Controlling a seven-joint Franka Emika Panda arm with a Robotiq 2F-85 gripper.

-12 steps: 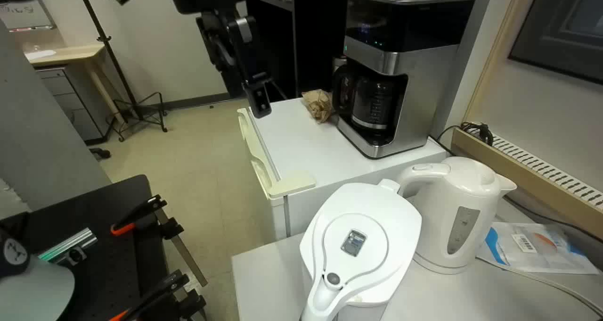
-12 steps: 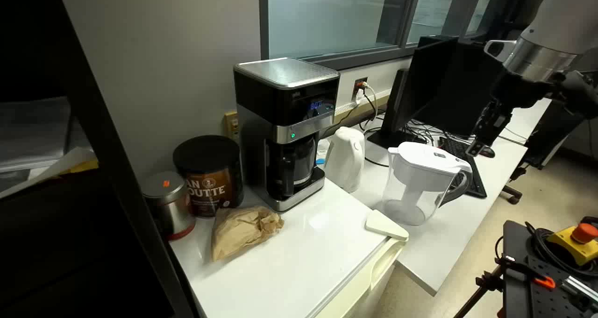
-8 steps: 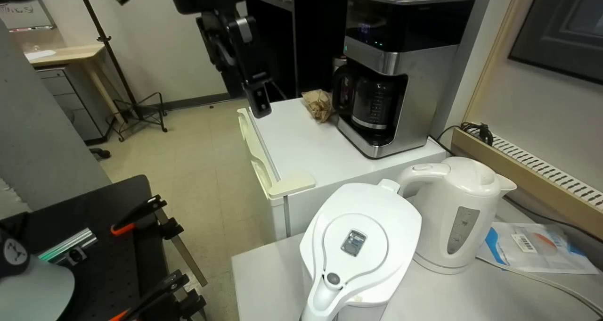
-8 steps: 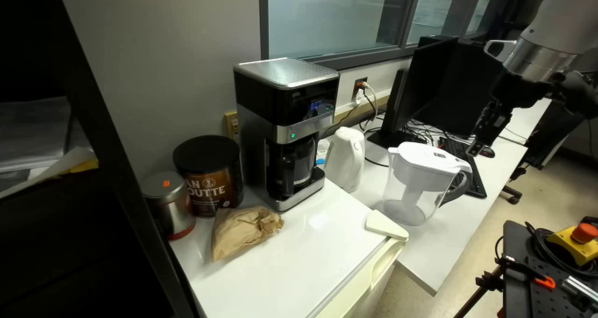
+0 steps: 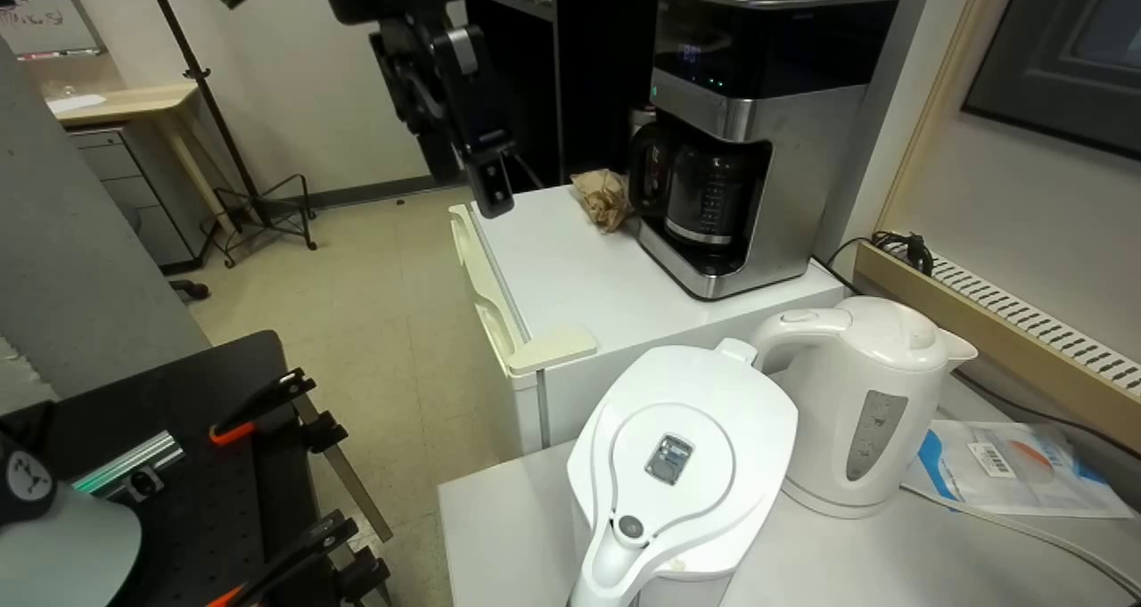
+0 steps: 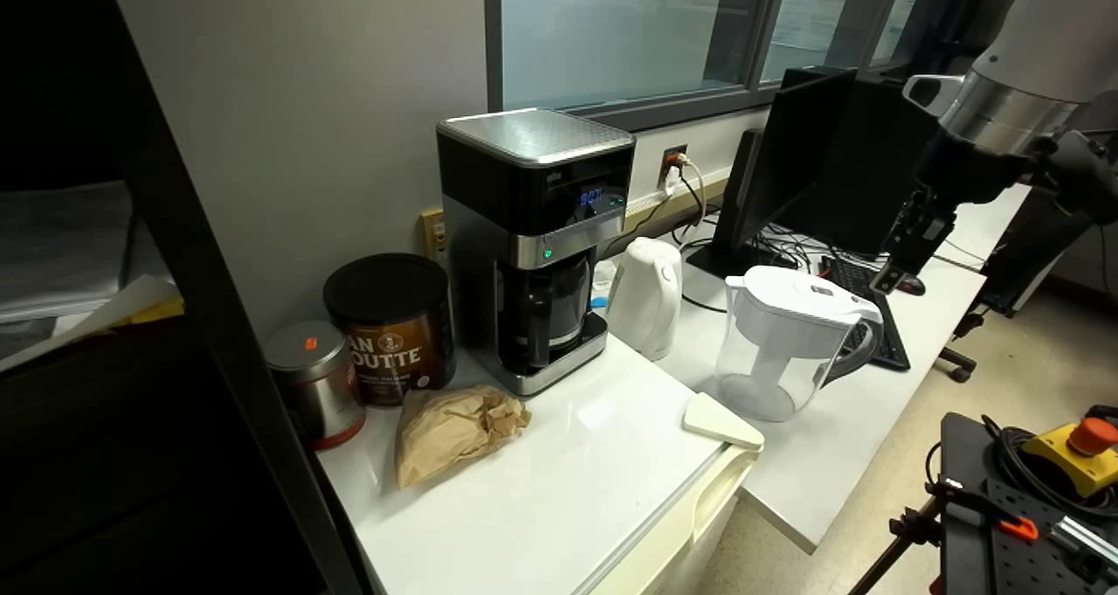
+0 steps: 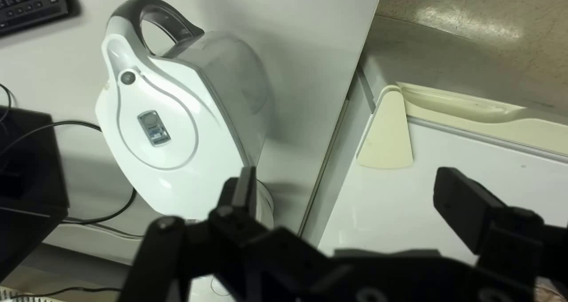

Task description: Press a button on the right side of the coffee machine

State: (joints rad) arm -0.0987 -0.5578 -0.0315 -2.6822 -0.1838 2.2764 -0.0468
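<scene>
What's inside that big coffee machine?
A dark glass carafe stands in the open front of the coffee machine. It looks too dark to tell whether it holds anything. The rest of the insides are covered, so they can't be seen.

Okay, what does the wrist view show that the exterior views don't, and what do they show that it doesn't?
Only the wrist view shows the claw with a clear wide gap between its fingers; the exterior views leave that gap hard to judge.

Only the exterior views plainly show the coffee machine, with its lit display and dark carafe; I can't make it out in the wrist view.

All of them share the white water-filter jug and the white cabinet with its cream handle edge.
</scene>
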